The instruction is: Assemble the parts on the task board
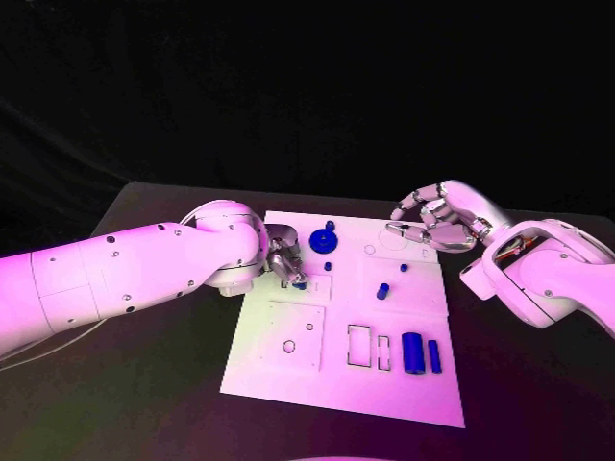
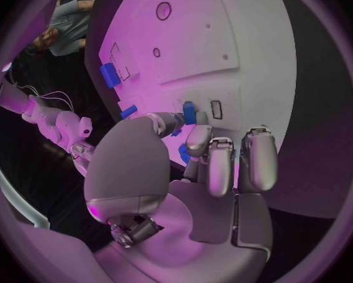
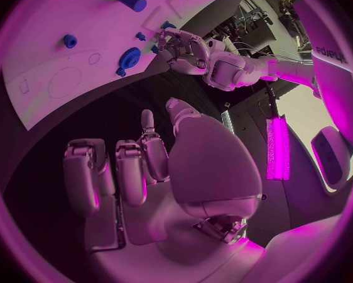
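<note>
Table: dark surface bearing the task board, which lies in its middle with bare table on every side — plenty of room for both arms to swing in
Task board: white plate with outlined slots; its left half nearest the robot is free of parts
Right hand: hovers over the board's far right corner, fingers curled in, nothing visibly held
Left hand: at the board's far left edge, fingertips down by a small blue part — I cannot tell whether it is pinched
Blue gear: just beyond the left hand on the board
Risk: fingers so near the gear and the small part could nudge either out of place
</note>
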You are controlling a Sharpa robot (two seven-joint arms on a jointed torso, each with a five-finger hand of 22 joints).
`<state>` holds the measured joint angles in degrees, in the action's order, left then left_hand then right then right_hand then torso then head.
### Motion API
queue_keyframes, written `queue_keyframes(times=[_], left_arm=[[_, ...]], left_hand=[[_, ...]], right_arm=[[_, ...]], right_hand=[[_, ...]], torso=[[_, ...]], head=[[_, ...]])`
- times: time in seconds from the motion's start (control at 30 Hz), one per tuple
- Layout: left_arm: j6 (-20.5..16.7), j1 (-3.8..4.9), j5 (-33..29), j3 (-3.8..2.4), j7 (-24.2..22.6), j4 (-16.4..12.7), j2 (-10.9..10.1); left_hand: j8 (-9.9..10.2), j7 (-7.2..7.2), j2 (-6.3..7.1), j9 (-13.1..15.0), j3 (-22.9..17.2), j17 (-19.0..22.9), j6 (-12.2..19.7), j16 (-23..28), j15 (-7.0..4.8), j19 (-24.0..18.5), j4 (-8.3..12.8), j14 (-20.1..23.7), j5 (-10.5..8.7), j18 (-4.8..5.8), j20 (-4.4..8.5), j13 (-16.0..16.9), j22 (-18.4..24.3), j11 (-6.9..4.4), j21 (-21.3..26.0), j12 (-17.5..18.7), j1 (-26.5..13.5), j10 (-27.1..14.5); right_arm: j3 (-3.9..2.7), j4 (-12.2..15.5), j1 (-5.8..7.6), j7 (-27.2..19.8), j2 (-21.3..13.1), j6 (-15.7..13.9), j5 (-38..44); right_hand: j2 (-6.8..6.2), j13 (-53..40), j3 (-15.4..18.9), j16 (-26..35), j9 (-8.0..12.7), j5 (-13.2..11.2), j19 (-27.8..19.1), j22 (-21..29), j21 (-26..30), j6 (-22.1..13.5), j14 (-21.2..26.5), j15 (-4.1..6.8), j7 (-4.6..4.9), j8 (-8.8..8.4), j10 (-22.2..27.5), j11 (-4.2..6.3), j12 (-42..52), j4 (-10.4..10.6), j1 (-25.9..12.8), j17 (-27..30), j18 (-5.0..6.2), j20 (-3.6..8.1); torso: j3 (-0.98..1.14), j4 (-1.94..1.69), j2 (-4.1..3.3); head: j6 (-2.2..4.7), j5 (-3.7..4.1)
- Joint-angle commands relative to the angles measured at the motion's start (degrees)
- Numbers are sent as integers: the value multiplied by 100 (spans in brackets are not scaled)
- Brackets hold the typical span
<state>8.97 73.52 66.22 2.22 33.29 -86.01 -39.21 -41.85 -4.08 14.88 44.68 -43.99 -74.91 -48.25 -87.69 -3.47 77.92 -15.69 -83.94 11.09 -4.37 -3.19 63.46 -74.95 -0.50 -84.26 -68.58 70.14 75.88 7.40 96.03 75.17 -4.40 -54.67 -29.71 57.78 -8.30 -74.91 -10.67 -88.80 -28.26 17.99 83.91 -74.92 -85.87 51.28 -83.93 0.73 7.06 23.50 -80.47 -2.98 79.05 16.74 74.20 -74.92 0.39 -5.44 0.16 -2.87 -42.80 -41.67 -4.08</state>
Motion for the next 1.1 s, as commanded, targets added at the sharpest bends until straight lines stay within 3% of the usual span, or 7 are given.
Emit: queue_keyframes(times=[0.03,0.67,1.1], left_arm=[[195,-1,9,4,55,-23,2],[99,-2,7,5,52,-23,22],[168,-2,-24,7,98,38,73]], left_hand=[[-49,29,-33,29,-919,-1268,-52,-47,-18,52,951,-528,27,94,1,8,-25,1,-32,-40,-5,38],[-95,65,6,100,-914,-1279,-72,-56,-38,70,930,-532,-2,100,3,28,-53,-25,-42,-59,-103,77],[-140,169,24,208,-750,-1342,-148,-106,-109,243,782,-555,-36,150,8,161,-274,-105,-123,-191,-344,207]], right_arm=[[0,4,-6,-54,2,0,47],[0,8,-8,-68,-2,-28,47],[0,11,-9,-75,-5,-32,45]], right_hand=[[13,-372,-8,25,-8,23,291,-1209,37,-40,-516,49,1,30,0,39,-33,0,-59,-1126,89,37],[15,-367,-9,27,-13,27,289,-1207,42,-43,-516,49,1,33,3,39,-38,0,-68,-1123,90,37],[15,-365,-7,28,-16,29,286,-1204,46,-45,-515,50,1,34,6,38,-41,1,-79,-1121,92,37]], torso=[[2,6,0],[4,2,-5],[7,2,-5]], head=[[0,-2],[1,8],[-22,9]])
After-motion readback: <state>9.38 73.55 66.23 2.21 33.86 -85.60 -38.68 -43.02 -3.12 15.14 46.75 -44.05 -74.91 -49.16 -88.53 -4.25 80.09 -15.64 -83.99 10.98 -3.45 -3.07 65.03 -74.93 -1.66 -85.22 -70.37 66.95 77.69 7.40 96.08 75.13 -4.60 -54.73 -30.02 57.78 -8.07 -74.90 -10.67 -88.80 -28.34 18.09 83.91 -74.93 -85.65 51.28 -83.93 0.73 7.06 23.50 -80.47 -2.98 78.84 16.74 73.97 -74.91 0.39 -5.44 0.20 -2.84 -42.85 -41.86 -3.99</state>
